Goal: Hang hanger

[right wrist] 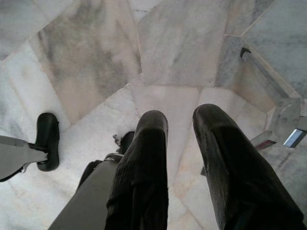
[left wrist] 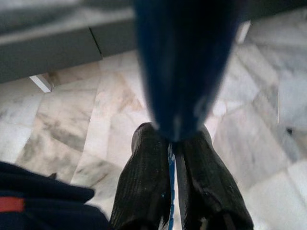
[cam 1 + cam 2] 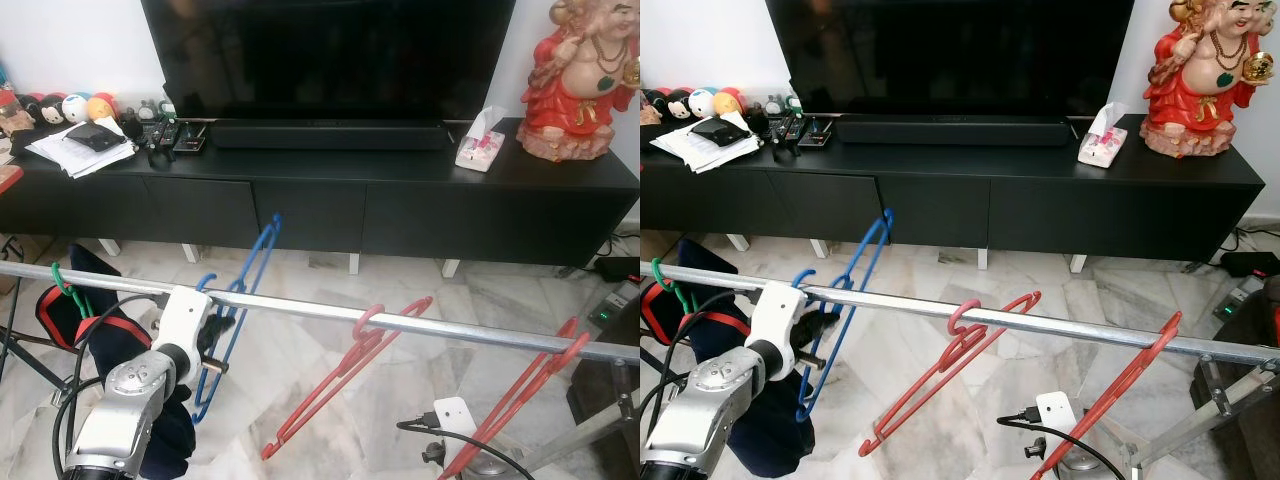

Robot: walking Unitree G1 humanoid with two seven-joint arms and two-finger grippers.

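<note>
A blue hanger [image 3: 248, 275] slants down from the metal rail [image 3: 450, 328], its hook [image 3: 205, 281] resting at the rail beside my left wrist. My left gripper [image 3: 214, 342] is just under the rail. In the left wrist view its fingers [image 2: 144, 182] are shut on the blue hanger's thin edge [image 2: 171, 158]. Two red hangers hang on the rail, one in the middle [image 3: 340, 380] and one at the right [image 3: 522, 388]. A green hook [image 3: 62, 281] sits at the rail's left end. My right gripper [image 1: 180, 120] hangs low, open, over the marble floor.
Behind the rail stands a black TV console [image 3: 400, 200] with a TV [image 3: 330, 55], a red statue [image 3: 575, 80], a tissue box [image 3: 482, 140] and papers [image 3: 85, 148]. A dark bag [image 3: 95, 320] lies under the rail's left end. The rack's leg [image 3: 1220, 400] is at the right.
</note>
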